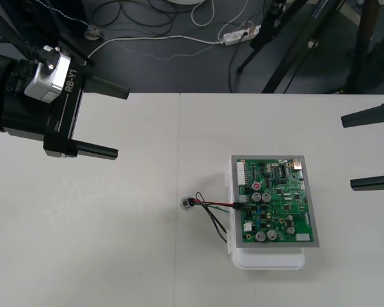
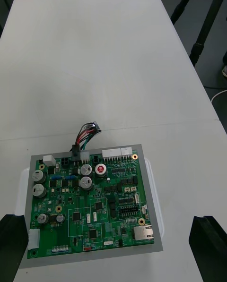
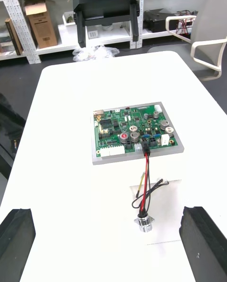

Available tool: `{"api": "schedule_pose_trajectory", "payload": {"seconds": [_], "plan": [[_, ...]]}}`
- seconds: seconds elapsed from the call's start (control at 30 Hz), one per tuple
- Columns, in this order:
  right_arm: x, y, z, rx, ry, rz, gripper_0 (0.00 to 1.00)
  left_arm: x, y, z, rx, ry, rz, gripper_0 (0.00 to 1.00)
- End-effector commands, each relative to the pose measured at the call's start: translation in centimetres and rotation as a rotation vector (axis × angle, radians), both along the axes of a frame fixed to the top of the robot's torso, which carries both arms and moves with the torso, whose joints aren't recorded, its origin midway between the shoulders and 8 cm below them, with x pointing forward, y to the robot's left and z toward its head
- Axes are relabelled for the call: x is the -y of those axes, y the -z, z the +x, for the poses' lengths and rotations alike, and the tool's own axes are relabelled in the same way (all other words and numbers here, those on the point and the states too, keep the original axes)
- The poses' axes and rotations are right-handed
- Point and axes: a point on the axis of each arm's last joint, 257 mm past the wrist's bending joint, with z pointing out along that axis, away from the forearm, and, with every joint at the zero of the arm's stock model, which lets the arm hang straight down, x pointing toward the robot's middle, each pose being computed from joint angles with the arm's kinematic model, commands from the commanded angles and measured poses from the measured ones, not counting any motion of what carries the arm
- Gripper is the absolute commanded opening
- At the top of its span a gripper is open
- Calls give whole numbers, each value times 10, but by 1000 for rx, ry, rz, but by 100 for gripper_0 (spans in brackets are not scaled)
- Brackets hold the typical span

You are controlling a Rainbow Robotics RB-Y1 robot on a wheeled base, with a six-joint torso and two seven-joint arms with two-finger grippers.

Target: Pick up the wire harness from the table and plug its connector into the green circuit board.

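The plug [image 1: 243, 202] sits in the board [image 1: 278, 198]; left gripper [image 1: 105, 121], right gripper [image 1: 371, 151] spread
Your harness [image 1: 211, 206] looks light, limp: hold the plug

The tabletop [image 1: 102, 243] is plain and light, with one thin seam [image 1: 180, 147] running from its far edge toward the near edge. To the right of this seam a white base [image 1: 269, 259] lies flat on the tabletop and carries the green circuit board [image 1: 275, 199]. Between the seam and the base lies the wire harness [image 1: 214, 214]. Its round metal socket [image 1: 185, 203] rests on the tabletop just beside the seam, its thin wires curve over the surface, and its black plug [image 1: 242, 201] sits in a connector at the board's edge.
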Motion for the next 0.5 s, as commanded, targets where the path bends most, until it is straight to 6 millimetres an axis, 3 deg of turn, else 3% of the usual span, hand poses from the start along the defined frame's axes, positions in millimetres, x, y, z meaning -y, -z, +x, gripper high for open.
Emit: {"api": "schedule_pose_trajectory", "payload": {"seconds": [0.03,0.5], "plan": [[-10,-6,-2,67,-59,-19,100,0,-12,7,27,-32,11,90],[-10,-6,-2,67,-59,-19,100,0,-12,7,27,-32,11,90]]}}
